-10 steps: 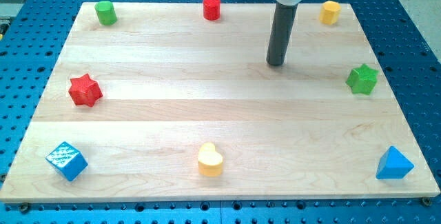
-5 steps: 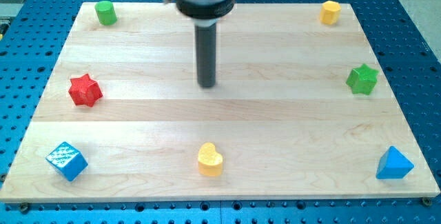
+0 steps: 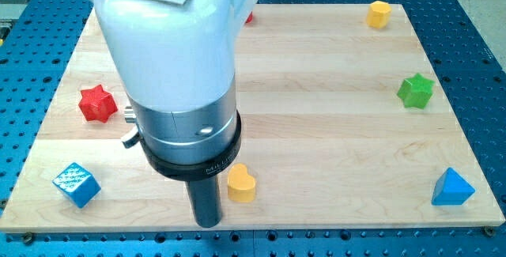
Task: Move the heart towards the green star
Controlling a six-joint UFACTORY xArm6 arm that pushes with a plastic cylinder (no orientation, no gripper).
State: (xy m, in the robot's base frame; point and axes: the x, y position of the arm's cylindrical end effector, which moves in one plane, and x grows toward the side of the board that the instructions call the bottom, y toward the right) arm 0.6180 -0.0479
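Observation:
The yellow heart [image 3: 241, 183] lies near the bottom edge of the wooden board [image 3: 332, 130], at the view's middle. The green star [image 3: 416, 90] sits at the right edge, well up and to the right of the heart. My tip [image 3: 207, 223] is at the board's bottom edge, just left of and slightly below the heart, close to it; contact cannot be told. The arm's large white and grey body covers the upper left of the board.
A red star [image 3: 96, 103] is at the left. A blue cube [image 3: 77, 184] is at bottom left, a blue triangle [image 3: 452, 187] at bottom right. A yellow block [image 3: 379, 13] is at top right. A red block [image 3: 250, 17] peeks out at the top.
The arm has swept from the board's upper middle down and left to the bottom edge beside the heart, and now hides the green cylinder. No block has moved.

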